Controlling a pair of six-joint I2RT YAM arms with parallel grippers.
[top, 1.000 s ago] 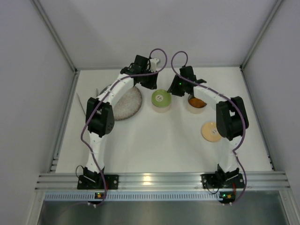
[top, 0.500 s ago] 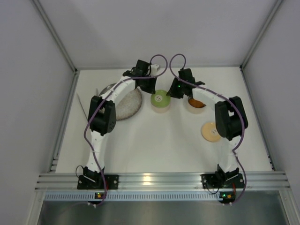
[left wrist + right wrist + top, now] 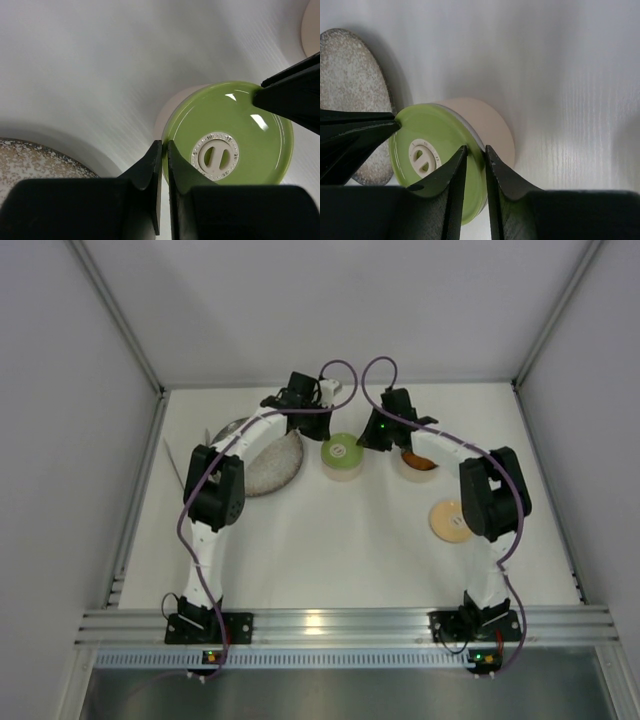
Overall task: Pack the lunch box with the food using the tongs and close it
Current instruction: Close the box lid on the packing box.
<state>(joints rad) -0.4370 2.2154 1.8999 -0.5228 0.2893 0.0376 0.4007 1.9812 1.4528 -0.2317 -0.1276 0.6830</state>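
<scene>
The green lid point(image 3: 343, 450) sits on one lunch box tin point(image 3: 492, 127) at the middle of the table. My left gripper point(image 3: 165, 145) is shut, with its tips at the lid's left edge point(image 3: 235, 135). My right gripper point(image 3: 475, 148) is at the right rim of the green lid point(image 3: 435, 135), its jaws a narrow gap apart with the rim between them. The other tin point(image 3: 418, 474) stands open to the right with orange food point(image 3: 420, 458) inside. Its tan lid point(image 3: 450, 522) lies flat on the table nearer the arms. The tongs point(image 3: 173, 460) lie at the far left.
The speckled grey plate point(image 3: 270, 465) lies just left of the green-lidded tin, under my left arm. Grey walls close in the table at the back and both sides.
Both grippers' jaws have narrowed. My left gripper has come down a little, and my right gripper has barely moved.
</scene>
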